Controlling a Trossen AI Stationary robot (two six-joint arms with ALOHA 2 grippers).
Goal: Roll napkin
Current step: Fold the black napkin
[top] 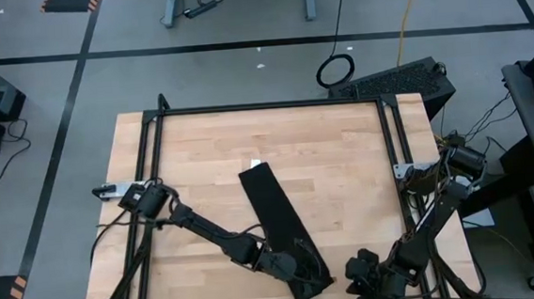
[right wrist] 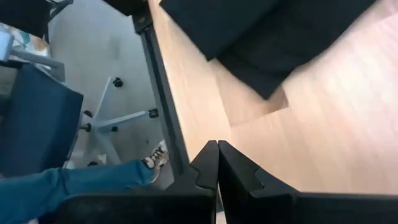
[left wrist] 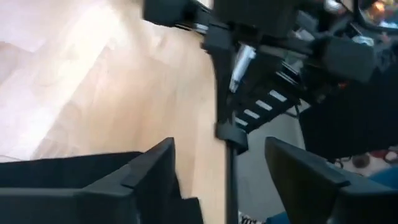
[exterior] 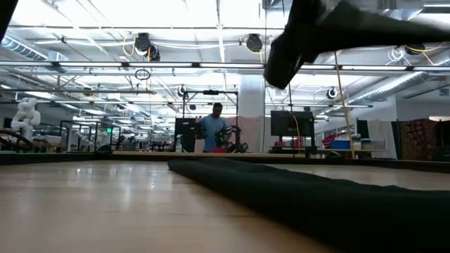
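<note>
The napkin (top: pixel 277 219) lies as a long strip running diagonally from mid-table to the near edge, bare wood on both sides. Left gripper (top: pixel 316 280) sits at its near end, fingers spread wide. Right gripper (top: pixel 362 275), pressed shut, waits just beside.

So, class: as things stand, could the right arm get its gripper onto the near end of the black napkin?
Probably yes. The right gripper sits shut at the table's near edge, close beside the napkin, whose near end the open left gripper already occupies. Bare wood lies between, but the left arm could crowd the approach.
</note>
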